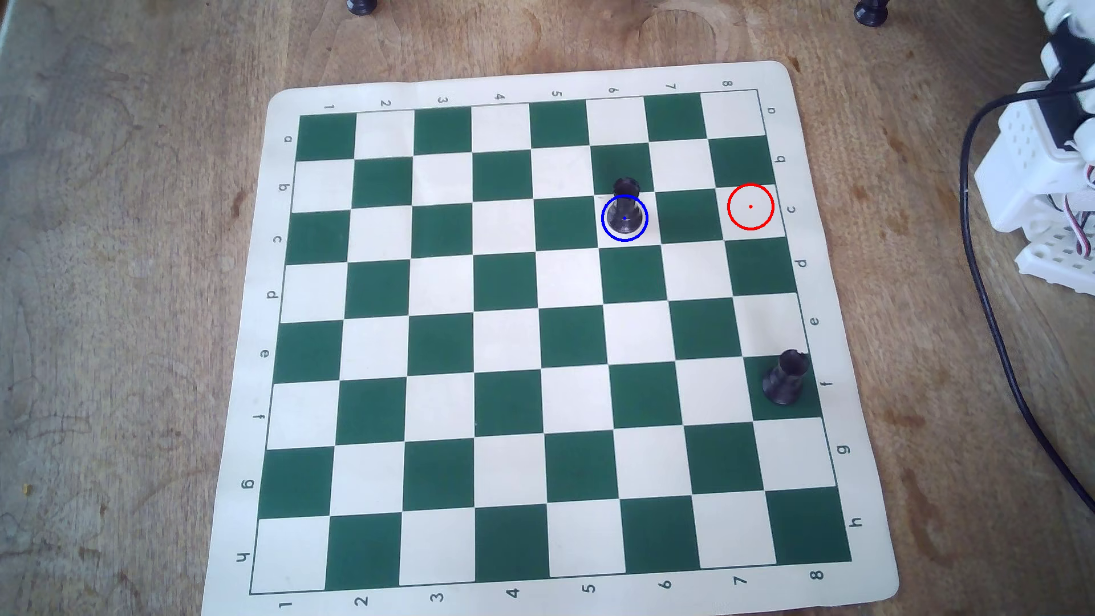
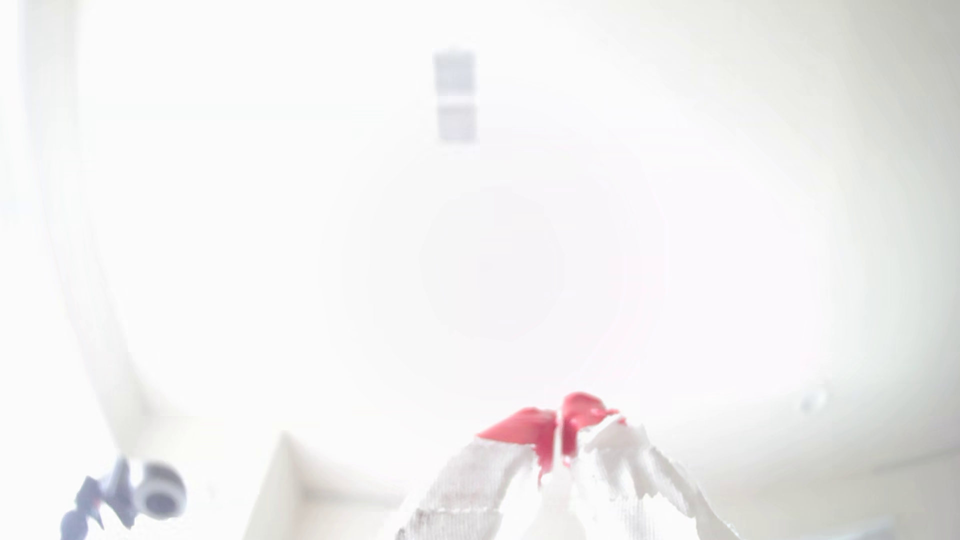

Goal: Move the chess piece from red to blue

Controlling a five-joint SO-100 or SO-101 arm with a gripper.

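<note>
In the overhead view the black chess piece (image 1: 625, 207) stands upright inside the blue ring (image 1: 602, 220) on a white square in row c, column 6. The red ring (image 1: 751, 207) on the white square in row c, column 8 holds nothing. The white arm (image 1: 1049, 172) sits folded back off the board at the right edge; its fingertips are out of that view. In the overexposed wrist view my gripper (image 2: 560, 420) points up at a bright room, its red-tipped fingers (image 2: 519, 423) pressed together with nothing between them.
A stockier black piece (image 1: 785, 377) stands on the green square in row f, column 8. Two more black pieces (image 1: 361, 6) (image 1: 871, 12) sit off the board at the top edge. A black cable (image 1: 1001, 331) runs down the wooden table right of the green-and-cream board (image 1: 237, 474).
</note>
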